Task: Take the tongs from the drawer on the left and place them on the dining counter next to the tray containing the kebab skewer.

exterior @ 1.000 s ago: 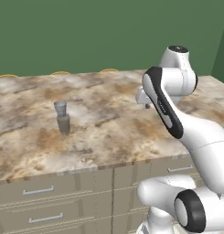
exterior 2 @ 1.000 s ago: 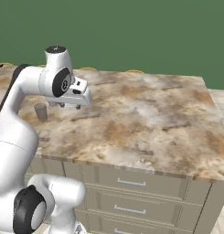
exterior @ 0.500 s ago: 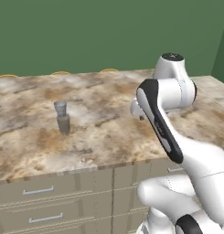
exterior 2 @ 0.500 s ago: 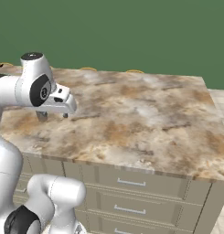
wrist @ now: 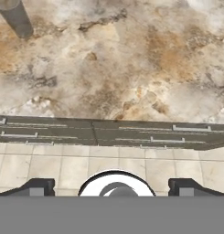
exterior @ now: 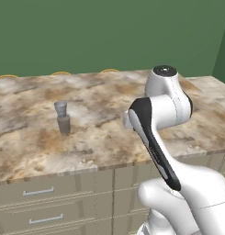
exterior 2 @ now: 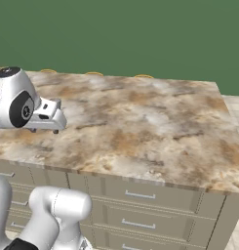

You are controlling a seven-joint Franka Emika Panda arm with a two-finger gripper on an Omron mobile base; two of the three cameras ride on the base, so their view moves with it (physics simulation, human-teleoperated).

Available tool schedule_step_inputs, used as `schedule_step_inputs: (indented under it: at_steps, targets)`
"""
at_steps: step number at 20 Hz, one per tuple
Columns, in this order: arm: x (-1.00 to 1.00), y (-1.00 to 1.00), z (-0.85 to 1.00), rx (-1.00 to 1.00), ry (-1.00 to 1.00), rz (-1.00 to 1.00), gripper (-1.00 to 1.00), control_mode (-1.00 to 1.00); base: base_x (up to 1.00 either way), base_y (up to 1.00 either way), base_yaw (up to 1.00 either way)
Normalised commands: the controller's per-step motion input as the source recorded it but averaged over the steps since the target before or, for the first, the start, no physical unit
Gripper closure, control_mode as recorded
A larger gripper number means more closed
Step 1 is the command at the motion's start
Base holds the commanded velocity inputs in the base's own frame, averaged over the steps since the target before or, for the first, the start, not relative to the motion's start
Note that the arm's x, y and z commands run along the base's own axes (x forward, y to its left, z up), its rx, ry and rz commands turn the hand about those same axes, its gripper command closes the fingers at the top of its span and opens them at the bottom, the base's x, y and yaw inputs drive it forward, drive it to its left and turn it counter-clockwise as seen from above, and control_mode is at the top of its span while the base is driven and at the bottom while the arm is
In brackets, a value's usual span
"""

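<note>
Marble dining counter (exterior 2: 155,122) unchanged, arm swung lower and leftward since before; tool (wrist: 111,186) spread wide, holding nothing

mottled polished-looking stone dining counter (exterior: 104,133), matt beige drawer fronts (exterior 2: 140,195), silvery metal handles

The desk (exterior: 104,114) is mottled beige, brown and white; the drawers (exterior 2: 140,195) beige; the wall (exterior: 109,32) green.
</note>
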Motion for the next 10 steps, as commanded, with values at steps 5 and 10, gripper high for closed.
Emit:
schedule_step_inputs:
  at_steps: [5,10]
  targets:
    - [0.00,-0.01,0.00,0.00,0.00,0.00,-1.00,-1.00,0.00,0.00,0.00]
    - [-0.10,0.06,0.00,0.00,0.00,0.04,-1.00,-1.00,0.00,0.00,0.00]
